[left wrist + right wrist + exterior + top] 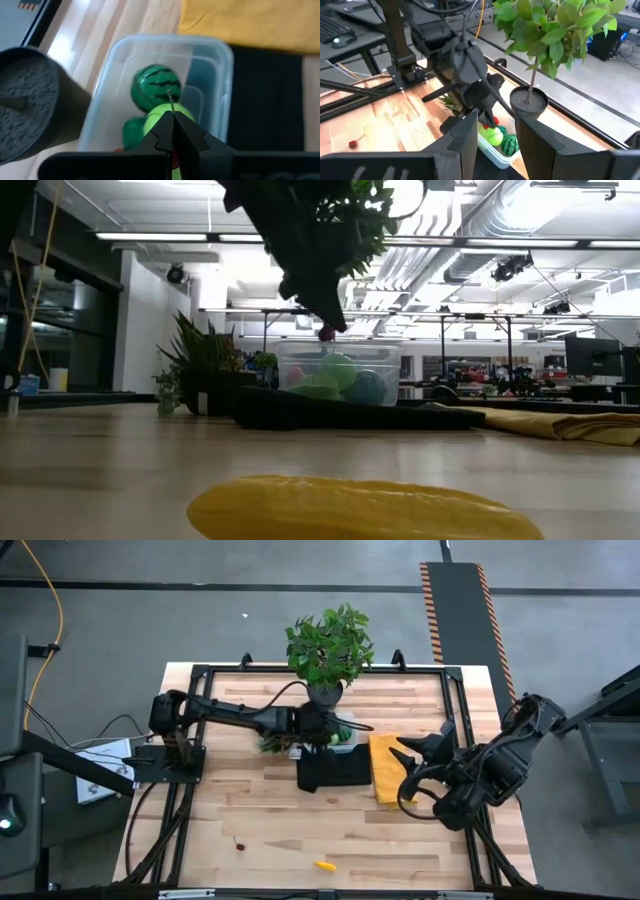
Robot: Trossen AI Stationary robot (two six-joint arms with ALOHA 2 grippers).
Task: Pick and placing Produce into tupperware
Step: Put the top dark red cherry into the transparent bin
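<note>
We hold the left gripper (pixel 172 131), jaws clamped on a red cherry's (pixel 489 120) thin stem, above the clear plastic tupperware (pixel 220 60); release low, centred.

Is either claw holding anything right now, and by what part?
The left gripper pinches a cherry by its thin stem, above the tupperware. The right gripper holds nothing.

I see a pale, smooth wooden bench (pixel 300 830), a clear glossy plastic box (pixel 220 65) holding a shiny striped melon (pixel 155 85), soft matt black cloth (pixel 335 772), yellow cloth (pixel 385 765), and a matt dark pot (pixel 30 105) with grainy soil.
</note>
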